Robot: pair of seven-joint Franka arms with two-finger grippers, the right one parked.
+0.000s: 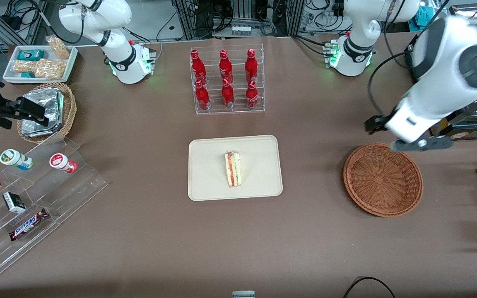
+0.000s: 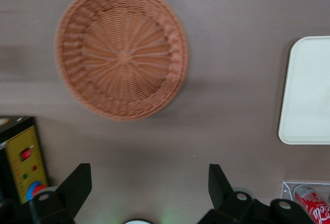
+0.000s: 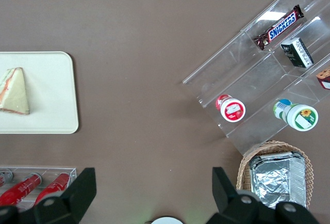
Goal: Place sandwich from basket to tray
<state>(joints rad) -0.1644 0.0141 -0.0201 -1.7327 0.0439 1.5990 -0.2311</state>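
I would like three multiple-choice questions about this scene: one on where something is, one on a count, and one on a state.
1. Where is the sandwich?
A. in the basket
B. on the tray
C. on the bare table

2. How many red bottles stand in the clear rack?
A. four
B. six
C. eight

3. In what state is the left arm's end effector?
A. open and empty, above the table near the basket
B. shut on the sandwich
C. shut on a bottle

Answers: 1 B, the wedge lies in the middle of the cream tray. 2 B, two rows of three. 3 A, its fingers stand apart with nothing between, and the reddish-brown basket holds nothing.
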